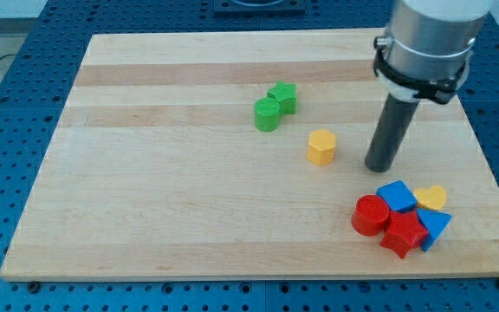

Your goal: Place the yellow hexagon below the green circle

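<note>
The yellow hexagon [321, 146] stands on the wooden board [171, 199], right of the middle. The green circle [267, 113] lies up and to the left of it, touching a second green block [283, 96] of a star-like shape at its upper right. My tip [378, 165] rests on the board to the right of the yellow hexagon, a short gap apart, not touching it.
A cluster of blocks sits at the lower right: a red cylinder [370, 215], a red star-like block [404, 234], a blue block [397, 196], a blue triangle [437, 227] and a small yellow block [431, 197]. The cluster lies just below my tip.
</note>
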`<state>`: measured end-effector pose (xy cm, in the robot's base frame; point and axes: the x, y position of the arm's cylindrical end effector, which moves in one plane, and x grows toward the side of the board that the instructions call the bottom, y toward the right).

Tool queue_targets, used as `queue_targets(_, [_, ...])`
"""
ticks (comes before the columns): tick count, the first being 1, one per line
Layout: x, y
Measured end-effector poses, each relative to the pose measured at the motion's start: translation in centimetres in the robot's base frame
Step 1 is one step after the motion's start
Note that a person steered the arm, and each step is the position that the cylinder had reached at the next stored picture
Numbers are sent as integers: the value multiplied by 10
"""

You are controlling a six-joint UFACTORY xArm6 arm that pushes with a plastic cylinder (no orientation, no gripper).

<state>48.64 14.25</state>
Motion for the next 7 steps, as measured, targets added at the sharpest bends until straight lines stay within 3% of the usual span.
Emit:
queue_targets(2, [-2, -56])
queue_targets(4, [-25, -20])
queue_targets(6, [-36, -93])
queue_targets(7, [-32, -92])
